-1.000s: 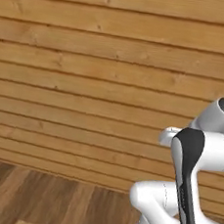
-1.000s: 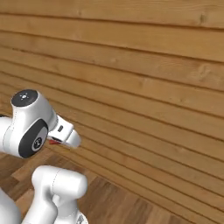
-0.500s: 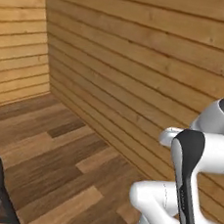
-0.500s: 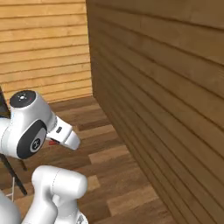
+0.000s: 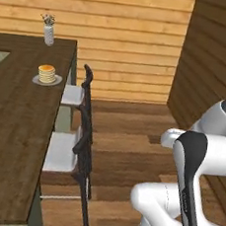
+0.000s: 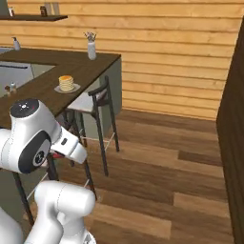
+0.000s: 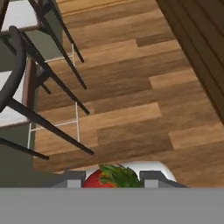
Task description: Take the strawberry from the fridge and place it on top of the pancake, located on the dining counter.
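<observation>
From where I stood, the gripper (image 7: 113, 183) was pinching the strawberry (image 7: 107, 178) at the bottom centre of the hand view, its red flesh and green leaves showing between the two dark fingertips above the plank floor. The pancake (image 5: 47, 73) sat on its pale plate in the upper left of the left base view, on the dining counter (image 5: 14, 123), well apart from the arm. In the right base view the same stack lay at the upper left, past the dark bar stools (image 6: 95, 102). The carry seemed the step in hand: I judged it best to keep the grip firm, steer the base clear of the stools, and raise the hand above counter height before reaching over the plate.
</observation>
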